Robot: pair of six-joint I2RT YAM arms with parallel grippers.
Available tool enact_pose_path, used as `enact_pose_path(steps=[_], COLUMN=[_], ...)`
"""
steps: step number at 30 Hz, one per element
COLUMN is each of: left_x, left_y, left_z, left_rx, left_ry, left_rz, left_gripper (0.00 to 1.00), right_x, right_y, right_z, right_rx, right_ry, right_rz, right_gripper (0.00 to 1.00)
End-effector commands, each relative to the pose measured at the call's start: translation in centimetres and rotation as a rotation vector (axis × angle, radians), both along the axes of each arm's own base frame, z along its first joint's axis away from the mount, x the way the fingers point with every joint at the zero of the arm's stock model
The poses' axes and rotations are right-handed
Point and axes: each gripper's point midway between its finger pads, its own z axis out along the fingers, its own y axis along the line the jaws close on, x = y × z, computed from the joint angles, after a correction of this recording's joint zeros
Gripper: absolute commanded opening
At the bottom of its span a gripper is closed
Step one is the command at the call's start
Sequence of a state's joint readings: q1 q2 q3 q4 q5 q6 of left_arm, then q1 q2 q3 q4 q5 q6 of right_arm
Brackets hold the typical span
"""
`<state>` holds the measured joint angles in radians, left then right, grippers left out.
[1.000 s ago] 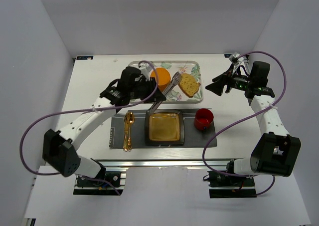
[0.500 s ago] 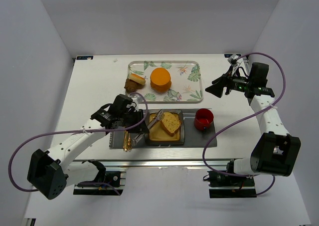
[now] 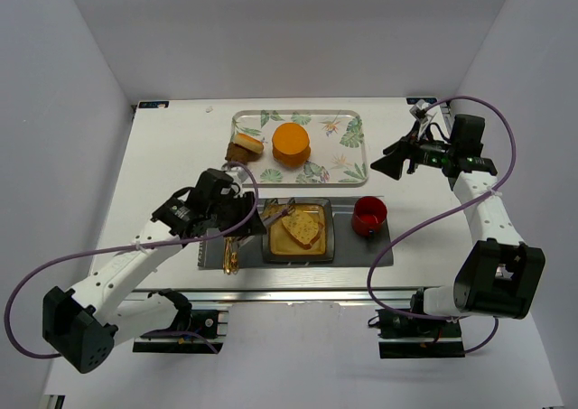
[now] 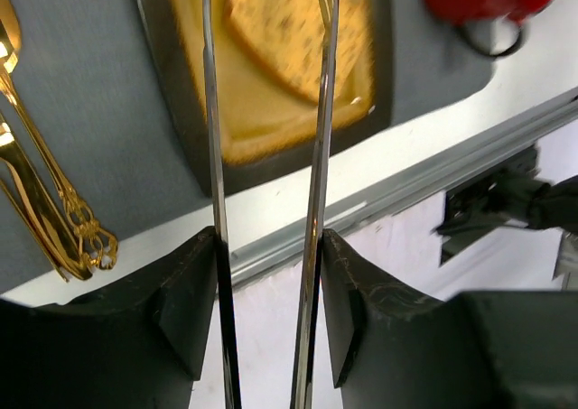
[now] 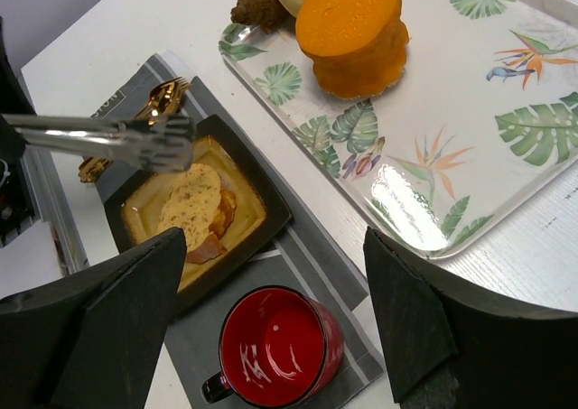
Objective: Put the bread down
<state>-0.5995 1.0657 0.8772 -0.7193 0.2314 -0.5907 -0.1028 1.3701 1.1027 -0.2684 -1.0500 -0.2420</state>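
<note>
Starting at the L side: the left gripper (image 3: 246, 218) sits over the L end of a grey placemat (image 3: 357, 249), fingers (image 4: 191, 287) clamped on a pair of metal tongs (image 3: 276, 215). In wrist view each pad presses the outside of one tong blade, w/ a gap btwn the blades. Gold cutlery (image 3: 231, 249) lies on the mat just below the gripper, L of the plate. The tongs point R, tips over the L part of a dark square plate (image 3: 298, 259) w/ a yellow inside. The bread (image 3: 303, 228) lies flat on that plate, speckled face up, toward its R half. Can't tell if the tong tips touch it. A red cup (image 3: 369, 216) stands on the mat just R of the plate. Behind the mat is a floral tray (image 3: 348, 138) holding a round orange food (image 3: 291, 143), w/ a brown chunk (image 3: 244, 149) at its L edge. Far R, the right gripper (image 3: 386, 160) hangs above the table near the tray's R end, fingers wide apart, nothing btwn them.
</note>
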Motion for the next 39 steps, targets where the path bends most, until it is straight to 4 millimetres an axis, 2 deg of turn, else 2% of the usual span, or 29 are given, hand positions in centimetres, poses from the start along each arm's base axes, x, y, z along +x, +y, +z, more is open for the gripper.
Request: enact_pose_path(steps=[1,4,6,7,9,10,12,13,15,16,17,18,19,21,22,23,31,33,35,37,38,39], left_x=[1.6,2.6,3.3,4.2,5.1,6.2,7.6,8.8,10.0,11.1,11.5,12.0,12.9,13.4,13.8,13.9,14.9,14.9,15.1,15.5,15.7,15.9], left_y=[-0.1,0.9,1.8,3.1,4.4,6.3,8.3,10.3,12.6,14.6,15.6,16.3,17.9,18.9,20.6,21.1,25.2,26.0,26.5,26.4,26.1,25.9], left_z=[4.5,6.5,7.5,7.7,8.1,8.1,8.9,9.0,8.6,8.9,7.5,6.9,6.9,4.3,4.0,3.2,2.6,0.9,-2.1,-3.9,-5.6,-6.4], left_rx=[-0.045,-0.029,-0.016,0.007,0.015,0.033,0.038,0.054,0.096,0.111,0.145,0.155,0.172,0.205,0.207,0.224,0.291,0.316,0.293,0.273,0.258,0.247], left_ry=[-0.124,-0.180,-0.213,-0.238,-0.264,-0.279,-0.339,-0.370,-0.402,-0.435,-0.427,-0.433,-0.467,-0.421,-0.419,-0.413,-0.473,-0.469,-0.443,-0.439,-0.392,-0.372], left_rz=[0.044,0.107,0.148,0.207,0.253,0.325,0.390,0.446,0.502,0.566,0.574,0.584,0.613,0.610,0.641,0.628,0.645,0.633,0.615,0.603,0.588,0.584], left_gripper=[0.57,0.53,0.47,0.46,0.45,0.45,0.45,0.45,0.45,0.45,0.45,0.45,0.45,0.45,0.46,0.46,0.48,0.49,0.52,0.56,0.56,0.57], right_x=[0.4,0.5,1.0,1.2,2.4,2.7,3.8,4.1,4.7,4.9,5.2,5.2,5.3,5.4,5.4,5.3,4.1,3.6,2.9,2.3,2.2,2.3], right_y=[0.0,-0.2,-0.7,-0.9,-1.8,-2.1,-3.1,-3.3,-3.6,-3.6,-3.6,-3.4,-3.3,-3.0,-2.9,-2.9,-2.5,-2.3,-2.0,-1.4,-1.3,-1.3], right_z=[1.1,0.5,0.2,0.1,-0.3,-0.4,-0.3,-0.2,0.2,0.3,0.4,0.6,0.7,0.7,0.8,0.8,-0.3,-0.7,-0.8,-0.3,-0.1,0.0], right_rx=[-0.016,-0.041,-0.069,-0.075,-0.120,-0.134,-0.168,-0.175,-0.183,-0.179,-0.170,-0.159,-0.152,-0.134,-0.129,-0.128,-0.122,-0.120,-0.132,-0.120,-0.121,-0.126], right_ry=[-0.038,-0.029,-0.023,-0.004,0.019,0.028,0.048,0.050,0.036,0.031,0.031,0.029,0.033,0.043,0.042,0.041,0.066,0.078,0.063,0.039,0.023,0.017], right_rz=[0.016,0.008,-0.025,-0.050,-0.129,-0.145,-0.210,-0.227,-0.248,-0.250,-0.253,-0.244,-0.243,-0.230,-0.226,-0.223,-0.204,-0.186,-0.135,-0.081,-0.072,-0.077], right_gripper=[0.85,0.89,0.89,0.89,0.89,0.89,0.89,0.89,0.89,0.89,0.89,0.89,0.89,0.89,0.89,0.89,0.89,0.89,0.89,0.89,0.89,0.89])
